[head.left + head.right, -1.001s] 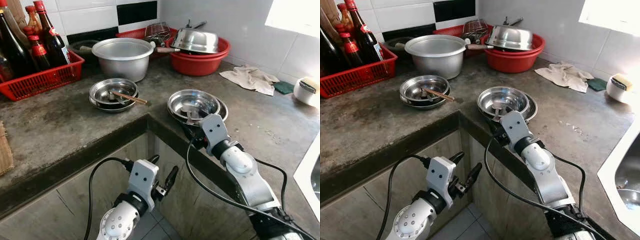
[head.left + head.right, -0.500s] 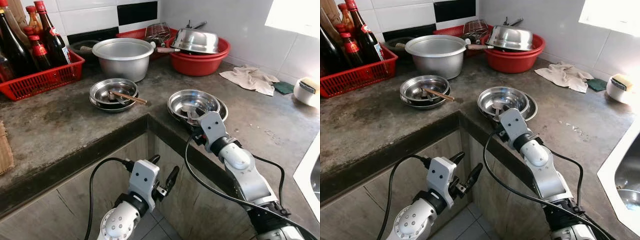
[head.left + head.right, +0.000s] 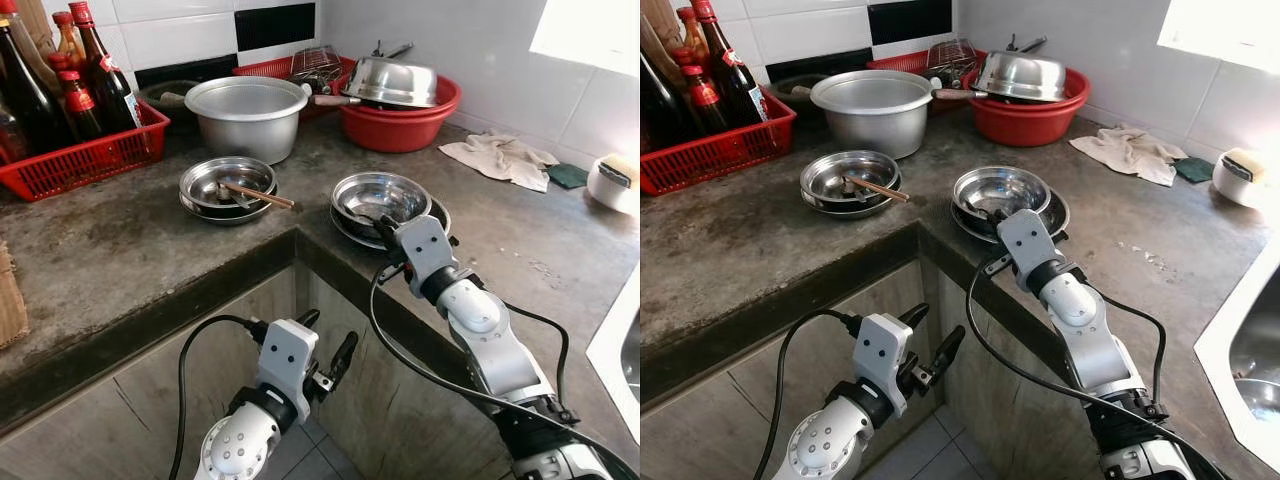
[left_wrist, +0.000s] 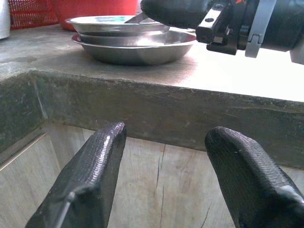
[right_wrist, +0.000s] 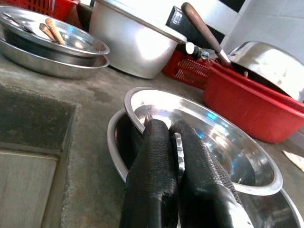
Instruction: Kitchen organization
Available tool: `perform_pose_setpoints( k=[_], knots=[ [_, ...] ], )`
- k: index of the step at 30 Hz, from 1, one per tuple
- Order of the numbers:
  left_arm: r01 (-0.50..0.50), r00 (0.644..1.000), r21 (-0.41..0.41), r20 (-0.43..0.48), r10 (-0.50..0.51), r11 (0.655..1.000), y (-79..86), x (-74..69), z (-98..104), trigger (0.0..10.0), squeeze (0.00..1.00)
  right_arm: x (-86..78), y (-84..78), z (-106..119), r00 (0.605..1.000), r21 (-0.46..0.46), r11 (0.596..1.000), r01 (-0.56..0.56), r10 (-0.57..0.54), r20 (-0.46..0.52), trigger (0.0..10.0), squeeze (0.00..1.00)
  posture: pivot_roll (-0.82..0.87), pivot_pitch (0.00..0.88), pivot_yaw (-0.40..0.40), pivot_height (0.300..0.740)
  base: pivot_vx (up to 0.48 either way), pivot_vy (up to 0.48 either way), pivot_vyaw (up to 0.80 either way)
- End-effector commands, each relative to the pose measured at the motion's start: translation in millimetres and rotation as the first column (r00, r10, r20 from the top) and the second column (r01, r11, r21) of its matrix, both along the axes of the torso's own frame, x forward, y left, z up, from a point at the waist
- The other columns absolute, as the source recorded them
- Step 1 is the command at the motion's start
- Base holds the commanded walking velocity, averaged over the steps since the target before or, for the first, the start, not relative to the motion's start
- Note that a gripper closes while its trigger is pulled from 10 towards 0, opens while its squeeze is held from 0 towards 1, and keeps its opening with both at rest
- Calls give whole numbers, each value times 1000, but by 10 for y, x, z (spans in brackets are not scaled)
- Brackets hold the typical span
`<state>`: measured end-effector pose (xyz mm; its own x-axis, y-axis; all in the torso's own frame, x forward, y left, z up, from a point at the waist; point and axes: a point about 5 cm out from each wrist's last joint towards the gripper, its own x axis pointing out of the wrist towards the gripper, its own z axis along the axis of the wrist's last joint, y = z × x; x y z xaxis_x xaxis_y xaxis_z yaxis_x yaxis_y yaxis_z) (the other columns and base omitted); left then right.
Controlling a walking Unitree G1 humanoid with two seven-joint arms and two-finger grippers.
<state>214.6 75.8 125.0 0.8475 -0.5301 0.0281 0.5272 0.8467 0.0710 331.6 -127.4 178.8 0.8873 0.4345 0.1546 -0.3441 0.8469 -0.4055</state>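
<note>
Right gripper (image 3: 987,213) pinching the handle of a metal spoon in a steel bowl (image 3: 380,193) at the counter's inner corner.

The bowl sits in a stack of steel dishes (image 3: 1052,218) on the grey stone counter (image 3: 120,240), about level, its mouth facing up. The right arm reaches forward and up from the lower right, forearm angled toward the corner, its two black fingers (image 5: 152,161) pressed nearly together with the spoon's handle between them. A second steel dish (image 3: 227,186), holding chopsticks (image 3: 258,194) that lie with their long axis left to right, rests nearby to the left, before the aluminium pot (image 3: 247,112). The left gripper (image 3: 327,350) hangs below the counter edge in front of the cabinet, fingers spread wide and holding nothing.
</note>
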Motion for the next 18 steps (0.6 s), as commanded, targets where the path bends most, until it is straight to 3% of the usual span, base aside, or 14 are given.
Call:
perform_pose_setpoints(
  k=[1,6,11,12,18],
  knots=[
    [-4,1000,6,16,4,1000,3,4,34,10000,0,33,-17,82,999,30,999,22,-23,24,0,0,120,26,-65,740,0,0,0],
    [-7,1000,8,17,7,1000,8,9,33,10000,0,35,-32,142,997,77,995,57,-60,44,0,0,119,25,-64,740,0,0,0],
    [-22,999,5,28,21,1000,22,21,47,10000,0,-7,-105,310,982,209,967,147,-169,87,0,0,118,25,-63,740,0,0,0],
    [-28,999,2,34,28,1000,29,29,55,10000,0,-77,-120,393,973,280,945,169,-206,107,0,0,118,24,-61,740,0,0,0],
    [-28,999,1,42,28,1000,21,36,66,10000,0,-266,-121,493,956,367,910,193,-258,138,0,0,113,20,-57,740,0,0,0]
  ],
)
